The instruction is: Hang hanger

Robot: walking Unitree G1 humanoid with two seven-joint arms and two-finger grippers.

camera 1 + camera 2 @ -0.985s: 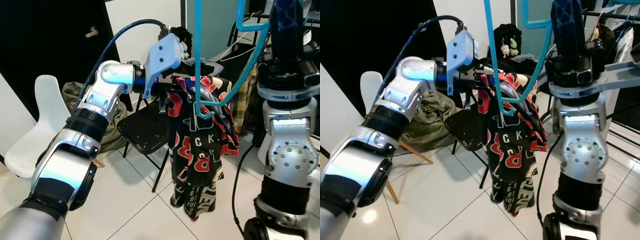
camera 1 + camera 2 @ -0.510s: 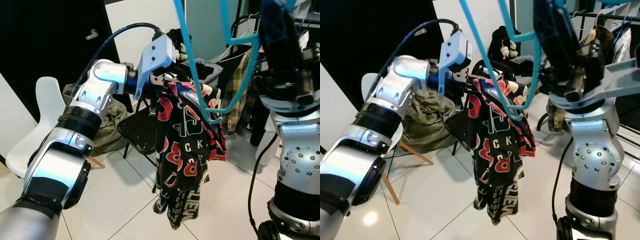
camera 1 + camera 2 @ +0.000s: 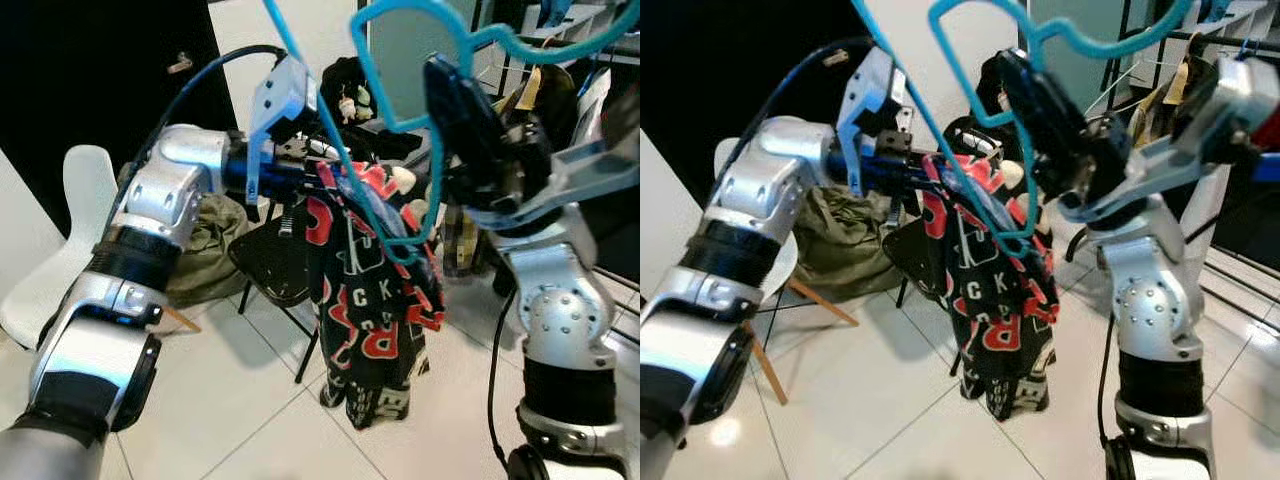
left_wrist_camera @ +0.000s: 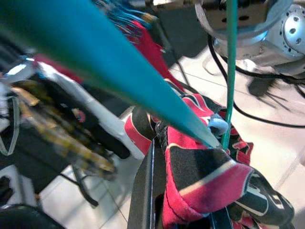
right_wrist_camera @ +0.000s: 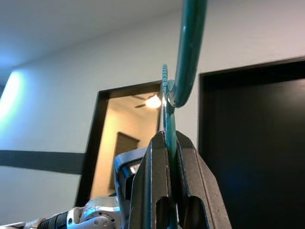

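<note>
the right gripper [image 5: 167,138] is being kept closed on the teal hanger [image 3: 400,120], whose thin bar is being pinched between the two black fingers [image 5: 147,191]; this clamp is being shown clearly in the right wrist view, with a dark doorway [image 5: 259,143] behind. in the eye views the hanger is being held high and tilted in front of the robot. the left gripper [image 3: 325,180] is being pressed closed on the red and black garment [image 3: 375,310] near the hanger's lower bar, as the left wrist view is showing. the garment is being hung down above the tiled floor [image 3: 250,420], in front of a black chair [image 3: 275,265]. a clothes rack [image 3: 590,45] is being seen behind the right arm.
</note>
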